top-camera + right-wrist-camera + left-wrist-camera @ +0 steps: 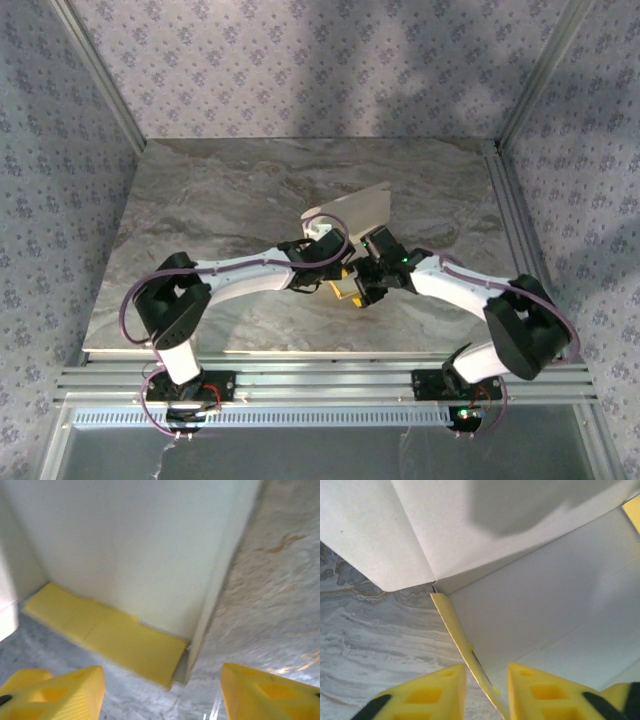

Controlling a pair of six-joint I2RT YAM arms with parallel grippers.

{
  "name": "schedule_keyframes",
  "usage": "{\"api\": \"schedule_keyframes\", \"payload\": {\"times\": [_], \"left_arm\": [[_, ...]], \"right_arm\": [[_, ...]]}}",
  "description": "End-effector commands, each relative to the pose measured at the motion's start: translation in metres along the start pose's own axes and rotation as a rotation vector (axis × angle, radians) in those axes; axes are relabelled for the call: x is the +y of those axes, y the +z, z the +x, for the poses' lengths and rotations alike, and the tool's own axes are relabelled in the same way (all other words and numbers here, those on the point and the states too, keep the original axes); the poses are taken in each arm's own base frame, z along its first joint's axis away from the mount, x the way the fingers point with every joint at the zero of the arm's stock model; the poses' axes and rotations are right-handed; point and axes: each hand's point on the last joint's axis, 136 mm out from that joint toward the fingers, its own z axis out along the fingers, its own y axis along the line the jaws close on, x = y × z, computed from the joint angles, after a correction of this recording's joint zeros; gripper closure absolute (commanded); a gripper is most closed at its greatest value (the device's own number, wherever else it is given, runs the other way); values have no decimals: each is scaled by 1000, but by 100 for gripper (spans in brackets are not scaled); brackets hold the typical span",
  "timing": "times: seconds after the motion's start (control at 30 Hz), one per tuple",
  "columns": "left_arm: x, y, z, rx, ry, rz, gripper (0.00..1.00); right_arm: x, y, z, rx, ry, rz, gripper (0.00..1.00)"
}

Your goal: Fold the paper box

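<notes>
The paper box (352, 212) sits mid-table, half raised: a white panel tilts up and a yellow flap (343, 289) lies low in front of it. My left gripper (322, 250) reaches in from the left. In the left wrist view its yellow fingers (430, 692) stand a little apart, so the left gripper (486, 672) is open, with the thin yellow-faced edge of a flap (455, 630) running between them. My right gripper (368, 285) is at the box's near right corner. The right gripper (162, 680) is wide open, facing the yellow flap (115, 640) and the upright white wall (130, 550).
The marbled grey table (200, 200) stretches around the box. Patterned walls and aluminium frame posts (515, 230) close in the sides and back. A metal rail (320, 380) runs along the near edge by the arm bases.
</notes>
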Motion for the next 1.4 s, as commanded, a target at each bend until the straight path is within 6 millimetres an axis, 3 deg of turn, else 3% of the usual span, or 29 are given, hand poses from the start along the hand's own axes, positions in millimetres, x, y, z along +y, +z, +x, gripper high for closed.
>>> {"api": "schedule_keyframes", "payload": {"times": [0.0,0.1,0.27,0.37,0.5,0.67,0.9,1.03,1.13,1.23,1.37], "left_arm": [[-3,-15,-2,2,41,8,68],[-6,-18,8,33,29,22,64],[-12,-16,39,107,-24,60,63],[-19,-11,49,127,-32,78,62],[-27,2,54,151,-21,72,62],[-14,5,53,134,-8,19,62],[3,2,41,112,-16,-3,61],[25,3,25,91,-35,-29,61],[43,-4,5,48,-45,-52,61],[63,-16,-13,13,-74,-63,60],[81,-41,-30,-33,-108,-57,60]], "right_arm": [[20,-30,-7,-91,-108,-72,34],[14,-53,-26,-184,-227,-46,36],[9,-96,-89,-394,-618,46,45],[-1,-104,-124,-426,-783,111,48],[-3,-95,-152,-379,-879,202,50],[1,-70,-173,-325,-920,286,54],[13,-41,-166,-247,-939,258,64],[7,-29,-152,-237,-884,287,78],[-3,-21,-140,-267,-806,302,82],[0,-17,-123,-290,-786,253,76],[15,-49,-119,-389,-801,213,66]]}}
